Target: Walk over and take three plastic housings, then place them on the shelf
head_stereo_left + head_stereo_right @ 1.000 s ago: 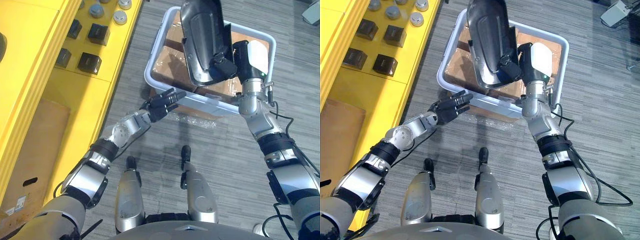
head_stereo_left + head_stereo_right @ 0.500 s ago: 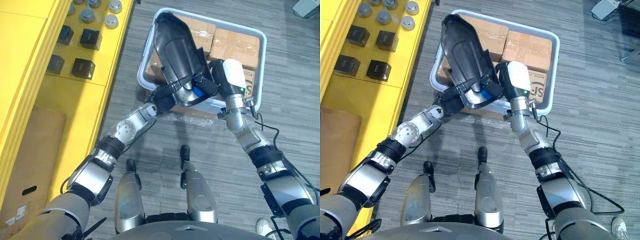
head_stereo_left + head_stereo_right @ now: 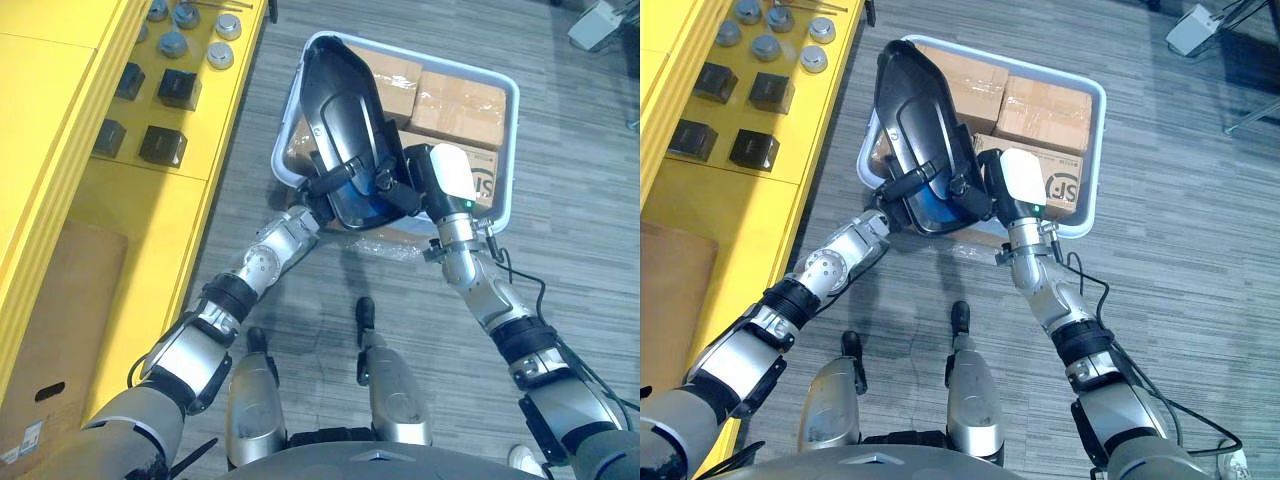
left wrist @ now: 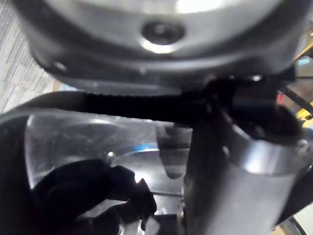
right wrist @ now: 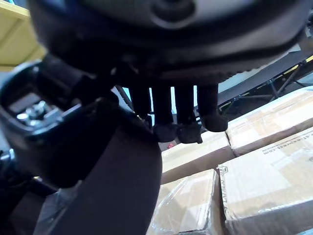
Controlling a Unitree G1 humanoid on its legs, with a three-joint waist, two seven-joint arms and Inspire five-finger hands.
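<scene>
1. Currently holds one black housing (image 3: 345, 120) between both hands, above the near end of a white bin (image 3: 512, 140) on the floor.
2. Curls left hand (image 3: 320, 188) round the housing's lower left edge.
3. Wraps right hand (image 3: 398, 190) round the lower right edge; shows fingers (image 5: 188, 129) bent over the dark rim in the right wrist view.
4. Carries the housing tilted, narrow end pointing away, wide end at the hands.
5. Looks down on taped cardboard boxes (image 3: 455, 95) packed inside the bin.
6. Stands beside a yellow shelf (image 3: 60, 110) at left, bearing black blocks (image 3: 162, 146) and grey caps (image 3: 228, 27), well apart from the housing.
</scene>
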